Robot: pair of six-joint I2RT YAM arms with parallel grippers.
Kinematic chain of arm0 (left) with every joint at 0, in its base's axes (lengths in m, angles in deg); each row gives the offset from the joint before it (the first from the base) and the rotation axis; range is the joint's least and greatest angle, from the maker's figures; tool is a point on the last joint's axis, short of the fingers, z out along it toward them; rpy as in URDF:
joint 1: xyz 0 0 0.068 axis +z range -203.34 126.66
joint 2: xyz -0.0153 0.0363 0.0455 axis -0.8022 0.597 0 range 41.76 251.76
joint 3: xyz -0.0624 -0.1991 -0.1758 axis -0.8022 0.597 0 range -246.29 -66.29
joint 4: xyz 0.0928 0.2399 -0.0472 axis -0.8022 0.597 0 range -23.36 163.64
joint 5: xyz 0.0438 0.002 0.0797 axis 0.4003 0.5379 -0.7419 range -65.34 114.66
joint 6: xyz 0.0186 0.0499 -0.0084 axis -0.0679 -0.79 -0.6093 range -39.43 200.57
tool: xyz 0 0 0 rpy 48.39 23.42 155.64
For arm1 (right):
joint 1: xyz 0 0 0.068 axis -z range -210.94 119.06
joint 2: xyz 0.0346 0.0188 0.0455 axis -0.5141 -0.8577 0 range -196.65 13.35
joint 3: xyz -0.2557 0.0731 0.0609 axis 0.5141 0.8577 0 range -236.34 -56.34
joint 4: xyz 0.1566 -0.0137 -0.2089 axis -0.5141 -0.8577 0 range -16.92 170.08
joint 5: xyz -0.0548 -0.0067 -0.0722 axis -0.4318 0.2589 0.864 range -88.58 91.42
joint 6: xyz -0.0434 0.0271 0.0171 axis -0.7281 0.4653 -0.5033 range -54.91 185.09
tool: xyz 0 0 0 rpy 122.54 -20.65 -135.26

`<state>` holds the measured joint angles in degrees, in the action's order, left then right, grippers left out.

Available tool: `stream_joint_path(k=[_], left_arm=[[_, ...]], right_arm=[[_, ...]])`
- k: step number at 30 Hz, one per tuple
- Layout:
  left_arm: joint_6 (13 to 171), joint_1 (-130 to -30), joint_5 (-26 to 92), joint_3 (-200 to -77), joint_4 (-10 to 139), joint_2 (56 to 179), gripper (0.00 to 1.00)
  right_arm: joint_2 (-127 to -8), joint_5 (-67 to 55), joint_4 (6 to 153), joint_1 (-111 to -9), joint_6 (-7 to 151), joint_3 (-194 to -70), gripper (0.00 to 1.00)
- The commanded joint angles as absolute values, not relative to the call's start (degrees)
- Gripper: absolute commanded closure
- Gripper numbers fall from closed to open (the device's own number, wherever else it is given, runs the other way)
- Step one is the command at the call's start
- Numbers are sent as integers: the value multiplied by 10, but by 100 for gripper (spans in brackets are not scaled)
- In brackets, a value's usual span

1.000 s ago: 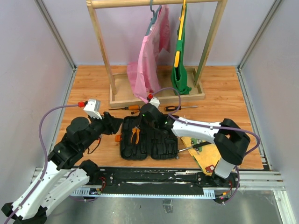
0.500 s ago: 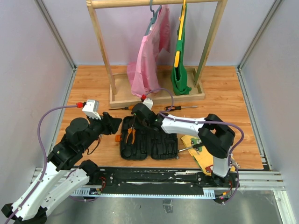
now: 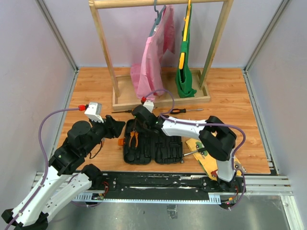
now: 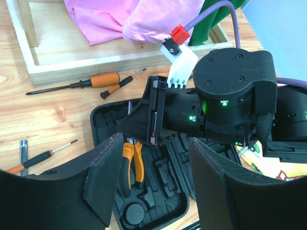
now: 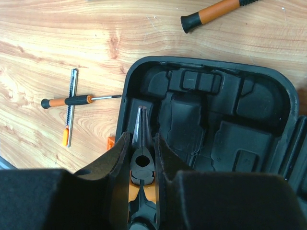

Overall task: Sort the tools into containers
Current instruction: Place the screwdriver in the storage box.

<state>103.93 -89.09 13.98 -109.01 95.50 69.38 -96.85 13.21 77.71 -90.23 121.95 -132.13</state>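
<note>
The black tool case (image 3: 163, 149) lies open in front of the arms, its moulded slots facing up. My right gripper (image 3: 136, 127) is shut on the orange-handled pliers (image 3: 132, 139) over the case's left half (image 5: 211, 64). The pliers' nose (image 5: 140, 125) sticks out past the fingers (image 5: 120, 158). In the left wrist view the pliers' handles (image 4: 130, 163) reach down into the case (image 4: 158, 211); contact cannot be told. My left gripper (image 3: 118, 128) stands open at the case's left edge, holding nothing (image 4: 156, 165). Screwdrivers lie on the table (image 3: 133, 110) (image 3: 184, 110) (image 4: 93, 82) (image 5: 72, 101).
A wooden clothes rack (image 3: 160, 99) with pink (image 3: 151, 67) and green (image 3: 184, 79) garments stands behind the case. A yellow picture board (image 3: 211, 162) with a screwdriver (image 3: 194, 152) across it lies right of the case. A thin metal tool (image 5: 70, 115) lies left of it.
My right gripper has carried the pliers slightly leftward and down, still over the left half of the case. My left gripper has stayed in place, its jaws slightly wider.
</note>
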Motion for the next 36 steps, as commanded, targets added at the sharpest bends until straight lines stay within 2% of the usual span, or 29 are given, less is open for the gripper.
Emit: stream_joint_path(k=[1, 4, 9, 19, 24, 31, 36], left_arm=[[1032, -890, 133, -1087, 948, 690, 38], [1033, -890, 133, -1086, 948, 692, 38], [1033, -890, 134, -1086, 946, 696, 38], [1034, -890, 132, -1086, 947, 698, 38], [1036, -890, 129, -1085, 947, 701, 38], [1051, -890, 125, -1082, 945, 717, 38], [1065, -890, 125, -1095, 957, 762, 43]], right_arm=[[-980, 146, 771, -910, 1208, -1340, 91], [-983, 151, 764, -910, 1201, -1344, 89], [-987, 148, 759, -910, 1198, -1346, 77], [-981, 135, 770, -910, 1198, -1341, 58], [-948, 139, 788, -909, 1181, -1318, 56], [-850, 123, 822, -908, 1093, -1219, 53], [-778, 121, 821, -898, 1070, -1130, 50]])
